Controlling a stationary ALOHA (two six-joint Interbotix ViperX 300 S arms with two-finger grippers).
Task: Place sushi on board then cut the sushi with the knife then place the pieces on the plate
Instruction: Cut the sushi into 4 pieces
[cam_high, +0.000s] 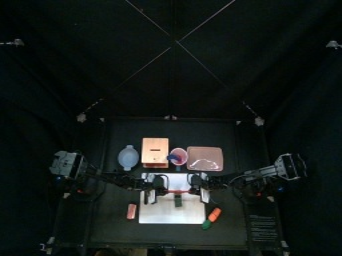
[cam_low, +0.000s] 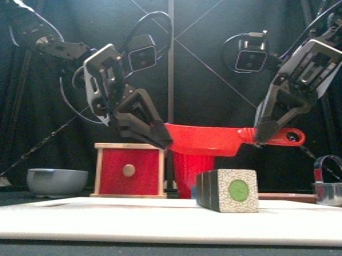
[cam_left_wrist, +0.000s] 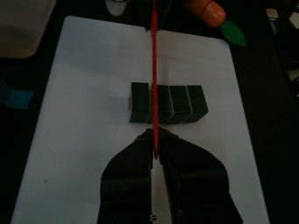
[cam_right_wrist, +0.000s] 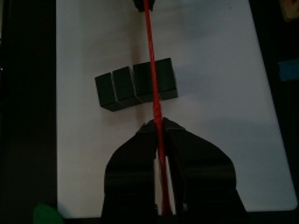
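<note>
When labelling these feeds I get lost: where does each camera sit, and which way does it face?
Top: high above, looking down; both arms enter, left gripper and right gripper over the board.
Front: low at the front, looking level; both grippers hold the knife above the sushi.
Left wrist: on the left arm, looking along its shut jaws at the board.
Right wrist: likewise, on the right arm.
Shared: both wrist views show the knife edge-on over the sushi.
</note>
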